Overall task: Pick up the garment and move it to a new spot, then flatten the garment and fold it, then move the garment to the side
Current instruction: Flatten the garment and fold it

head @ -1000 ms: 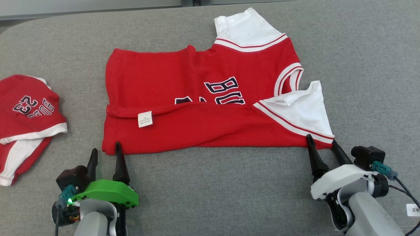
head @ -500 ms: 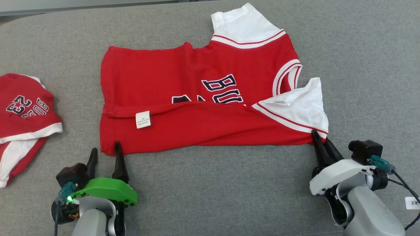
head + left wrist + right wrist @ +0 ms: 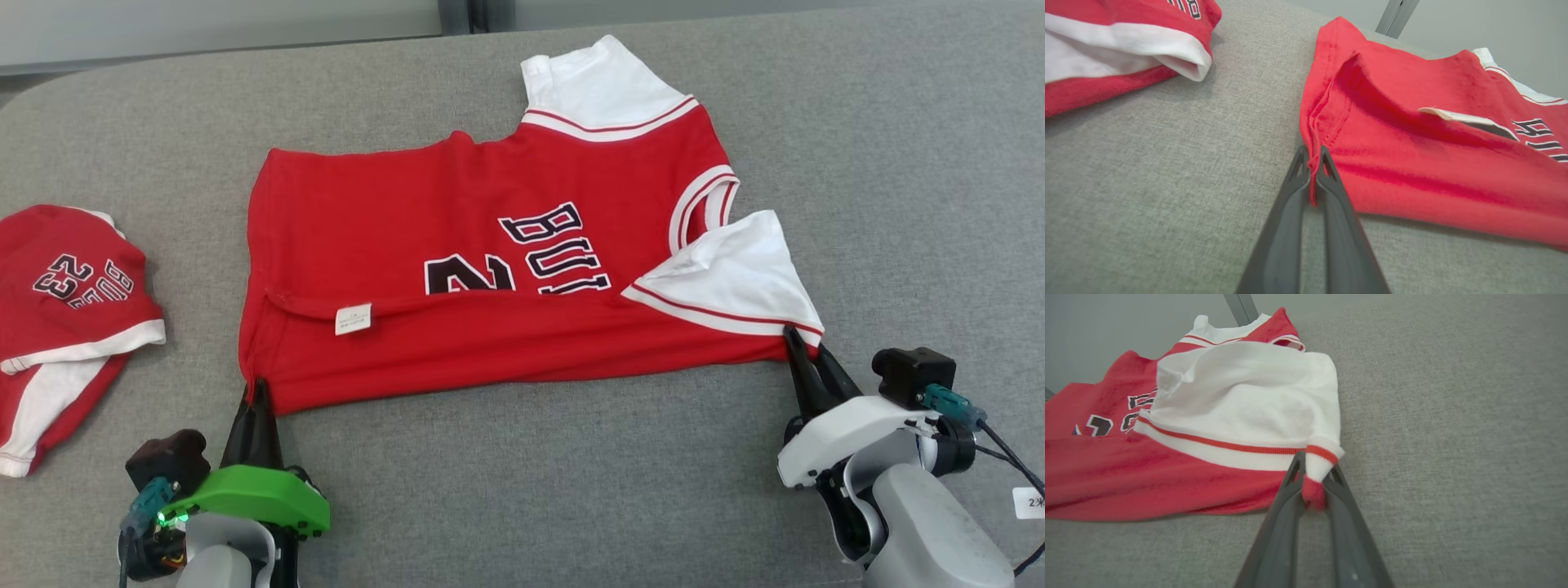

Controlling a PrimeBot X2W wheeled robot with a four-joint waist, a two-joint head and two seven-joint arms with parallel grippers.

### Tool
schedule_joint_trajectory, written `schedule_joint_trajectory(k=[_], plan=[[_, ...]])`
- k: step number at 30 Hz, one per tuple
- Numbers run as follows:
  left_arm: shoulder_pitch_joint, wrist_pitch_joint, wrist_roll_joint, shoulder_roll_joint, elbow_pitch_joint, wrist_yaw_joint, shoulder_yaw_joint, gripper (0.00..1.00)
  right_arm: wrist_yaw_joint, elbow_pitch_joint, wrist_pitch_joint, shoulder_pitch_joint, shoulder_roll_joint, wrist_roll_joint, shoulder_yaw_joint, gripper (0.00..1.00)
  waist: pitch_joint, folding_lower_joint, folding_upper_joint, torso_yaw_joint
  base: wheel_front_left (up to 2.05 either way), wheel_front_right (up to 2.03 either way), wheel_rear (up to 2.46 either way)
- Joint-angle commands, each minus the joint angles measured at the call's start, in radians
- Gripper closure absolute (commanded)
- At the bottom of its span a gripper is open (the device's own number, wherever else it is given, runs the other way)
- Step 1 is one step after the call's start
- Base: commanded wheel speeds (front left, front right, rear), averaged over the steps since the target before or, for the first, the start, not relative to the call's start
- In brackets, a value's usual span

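Right of jersey: wide bare grey cushion, open passage. Near side of jersey: bare strip, passable. Left of jersey: second red garment blocks, narrow gap between. Far side of jersey: thin margin.

"BU" on jersey, "23" on bundle

Green shell, white shell, seemingly teal plugs.

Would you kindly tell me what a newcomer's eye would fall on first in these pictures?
The bright red jersey with white sleeves stands out first, spread across the middle of the grey fabric surface with its near edge folded over. The left gripper and right gripper have their jaws shut on its near left and near right corners. A second red garment lies bundled at the far left.
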Motion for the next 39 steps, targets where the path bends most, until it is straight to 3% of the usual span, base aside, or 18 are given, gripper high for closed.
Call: schedule_joint_trajectory(k=[1,10,17,18,19,20,30,39], plan=[[0.027,0.0,0.016,0.008,0.0,0.004,0.011,1.0,-0.003,0.008,0.0,0.019,-0.011,0.005,-0.003,1.0,-0.04,-0.0001,0.0,-0.001,0.0,0.0,0.0],[0.156,0.0,0.006,0.009,0.01,0.02,0.014,1.0,-0.003,0.022,0.0,0.111,-0.047,0.033,0.054,1.0,-0.152,-0.0001,0.0,-0.001,0.0,0.0,0.0],[0.2,0.0,-0.009,0.009,0.012,0.04,-0.014,1.0,-0.003,0.029,0.0,0.151,-0.058,0.063,0.085,1.0,-0.165,-0.0001,0.0,-0.001,0.0,0.0,0.0],[0.198,0.0,-0.006,0.009,0.01,0.043,-0.016,0.61,-0.003,0.031,0.0,0.148,-0.055,0.066,0.084,1.0,-0.16,-0.0001,0.0,-0.001,0.0,0.0,0.0],[0.194,0.0,-0.006,0.009,0.003,0.047,-0.015,0.2,-0.003,0.03,0.0,0.141,-0.052,0.064,0.076,0.55,-0.156,-0.0001,0.0,0.0,0.0,0.0,0.0],[0.187,0.0,-0.012,0.009,0.0,0.052,-0.016,0.0,-0.003,0.026,0.0,0.13,-0.049,0.057,0.066,0.0,-0.15,-0.0001,0.0,0.001,0.0,0.0,0.0],[0.039,0.0,0.042,0.007,-0.041,0.093,-0.048,0.0,-0.002,-0.026,0.0,0.006,-0.015,-0.039,0.003,0.0,-0.07,-0.0001,0.0,0.013,0.0,0.0,0.0],[-0.258,0.0,0.097,0.009,0.174,0.11,-0.045,0.0,-0.002,-0.015,0.0,-0.176,-0.006,-0.068,0.056,0.0,0.027,-0.0001,0.0,0.006,0.0,0.0,0.0]])
